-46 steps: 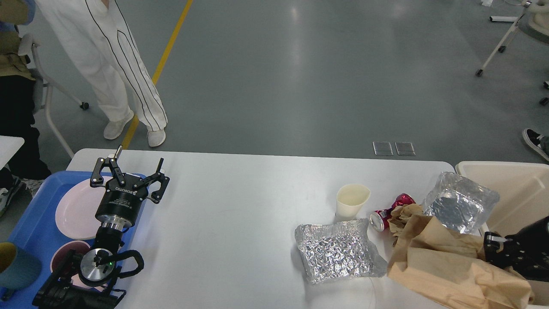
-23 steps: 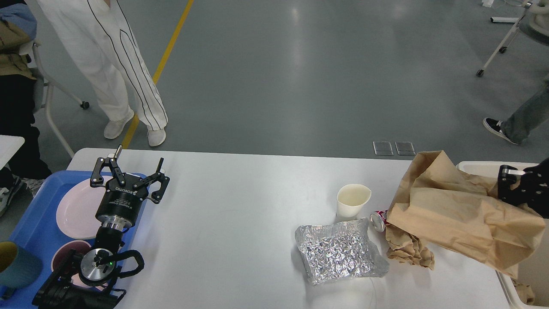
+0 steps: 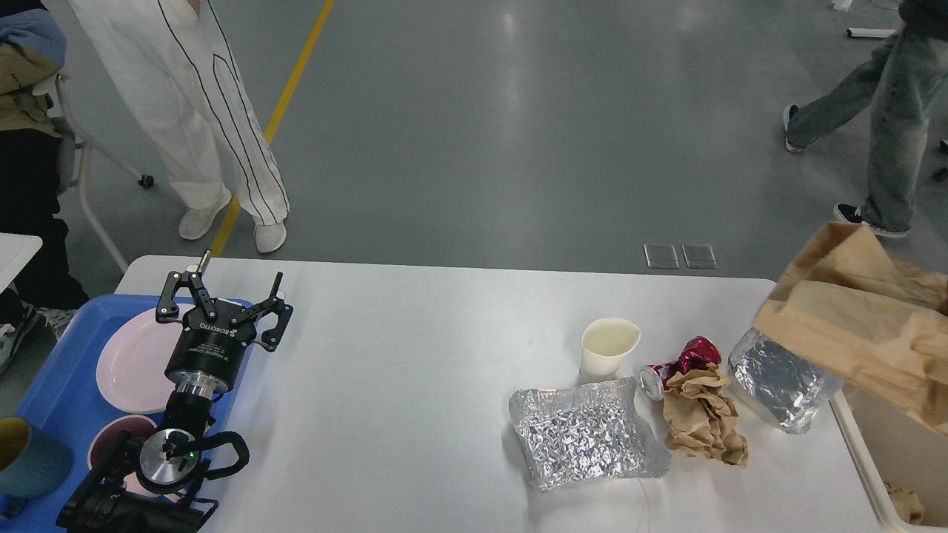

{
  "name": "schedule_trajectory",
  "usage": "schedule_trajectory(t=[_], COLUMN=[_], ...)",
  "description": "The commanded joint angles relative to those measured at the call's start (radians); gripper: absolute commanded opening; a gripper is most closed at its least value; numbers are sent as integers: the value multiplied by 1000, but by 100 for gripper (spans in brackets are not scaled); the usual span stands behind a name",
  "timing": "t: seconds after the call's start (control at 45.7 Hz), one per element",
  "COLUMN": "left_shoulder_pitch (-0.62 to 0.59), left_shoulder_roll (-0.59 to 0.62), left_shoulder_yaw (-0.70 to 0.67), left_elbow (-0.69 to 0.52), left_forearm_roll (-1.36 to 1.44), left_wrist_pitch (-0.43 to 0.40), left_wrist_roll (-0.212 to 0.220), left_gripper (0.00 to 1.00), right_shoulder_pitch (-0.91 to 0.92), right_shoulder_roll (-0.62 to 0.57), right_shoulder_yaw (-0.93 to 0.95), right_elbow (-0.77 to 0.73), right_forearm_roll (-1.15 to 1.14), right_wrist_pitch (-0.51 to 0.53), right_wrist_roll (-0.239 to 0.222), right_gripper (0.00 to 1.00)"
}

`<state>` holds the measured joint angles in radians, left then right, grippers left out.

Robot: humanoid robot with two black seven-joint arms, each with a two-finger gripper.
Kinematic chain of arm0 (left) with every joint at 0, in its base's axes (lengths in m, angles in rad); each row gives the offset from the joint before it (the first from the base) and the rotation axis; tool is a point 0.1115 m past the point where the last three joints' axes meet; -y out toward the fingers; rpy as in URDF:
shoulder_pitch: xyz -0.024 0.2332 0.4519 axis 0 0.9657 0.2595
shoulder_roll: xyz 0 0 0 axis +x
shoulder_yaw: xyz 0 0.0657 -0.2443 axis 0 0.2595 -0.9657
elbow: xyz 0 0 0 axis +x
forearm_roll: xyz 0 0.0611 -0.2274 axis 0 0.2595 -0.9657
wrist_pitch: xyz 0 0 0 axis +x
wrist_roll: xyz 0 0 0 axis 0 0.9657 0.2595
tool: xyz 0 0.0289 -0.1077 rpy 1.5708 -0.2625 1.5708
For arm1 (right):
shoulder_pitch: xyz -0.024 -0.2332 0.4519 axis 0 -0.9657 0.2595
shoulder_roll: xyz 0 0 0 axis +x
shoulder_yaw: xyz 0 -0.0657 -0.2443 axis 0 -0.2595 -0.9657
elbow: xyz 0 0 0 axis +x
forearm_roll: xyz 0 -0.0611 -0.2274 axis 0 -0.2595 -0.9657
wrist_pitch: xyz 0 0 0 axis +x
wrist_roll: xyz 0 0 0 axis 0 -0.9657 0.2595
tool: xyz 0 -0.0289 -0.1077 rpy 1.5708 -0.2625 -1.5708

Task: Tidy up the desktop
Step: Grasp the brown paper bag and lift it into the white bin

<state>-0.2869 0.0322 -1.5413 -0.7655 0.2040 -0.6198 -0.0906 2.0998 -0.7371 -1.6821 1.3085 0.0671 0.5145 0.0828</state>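
The white desktop holds litter on its right side: a white paper cup, a crushed red can, a crumpled brown paper wad, a flat foil bubble pouch and a foil container. A large brown paper bag hangs over the beige bin at the right edge. My left gripper is open and empty at the desktop's left edge, over the rim of the blue tray. My right gripper is out of view.
The blue tray holds a pink plate, a pink bowl and a teal cup. A person in white stands beyond the far left corner. Another person walks at the far right.
The brown paper bag went up and right, off the desktop and over the bin. The can, paper wad and foil container it covered now show. My left arm has not moved.
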Motion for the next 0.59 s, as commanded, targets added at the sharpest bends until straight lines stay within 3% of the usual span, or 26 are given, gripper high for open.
schedule_trajectory(t=[0.0,0.175,0.328,0.569], left_shoulder_pitch=[0,0,0,0], left_shoulder_roll=[0,0,0,0], left_shoulder_yaw=[0,0,0,0], left_elbow=[0,0,0,0], left_forearm_roll=[0,0,0,0], left_wrist_pitch=[0,0,0,0], left_wrist_roll=[-1,-1,-1,-1], left_gripper=[96,96,96,96], right_shoulder_pitch=[-170,-463,-796,-1277], right_shoulder_roll=[-51,-143,-123,39], right_shoulder_yaw=[30,180,410,781], right_elbow=[-107,-322,-566,-1006], right_forearm_roll=[11,173,280,284], right_wrist_pitch=[-143,-297,-376,-432], right_wrist_roll=[-3,-35,-78,-198], right_gripper=[0,0,0,0])
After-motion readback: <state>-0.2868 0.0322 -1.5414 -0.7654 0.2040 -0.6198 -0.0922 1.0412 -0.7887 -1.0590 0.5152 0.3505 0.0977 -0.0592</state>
